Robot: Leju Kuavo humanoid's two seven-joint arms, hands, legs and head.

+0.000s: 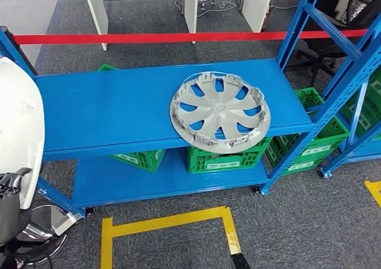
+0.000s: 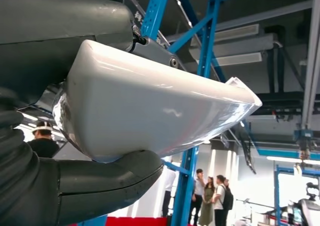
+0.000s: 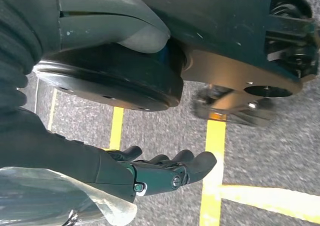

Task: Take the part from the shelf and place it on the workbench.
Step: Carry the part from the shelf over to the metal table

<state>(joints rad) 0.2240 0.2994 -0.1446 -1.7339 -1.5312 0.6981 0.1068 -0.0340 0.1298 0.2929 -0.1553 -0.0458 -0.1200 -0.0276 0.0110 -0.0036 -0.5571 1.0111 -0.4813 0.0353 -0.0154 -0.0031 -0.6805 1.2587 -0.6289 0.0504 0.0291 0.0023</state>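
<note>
The white labels on the green crates [image 1: 224, 159] are too small to read.

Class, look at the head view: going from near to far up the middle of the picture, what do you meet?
Yellow floor tape → lower blue shelf → green crate → silver wheel cover on the upper blue shelf → red barrier tape → white table legs.

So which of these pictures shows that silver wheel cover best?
The head view: the wheel cover lies whole on the blue shelf, its near edge overhanging. The left wrist view looks at racking and ceiling, the right wrist view at floor.
</note>
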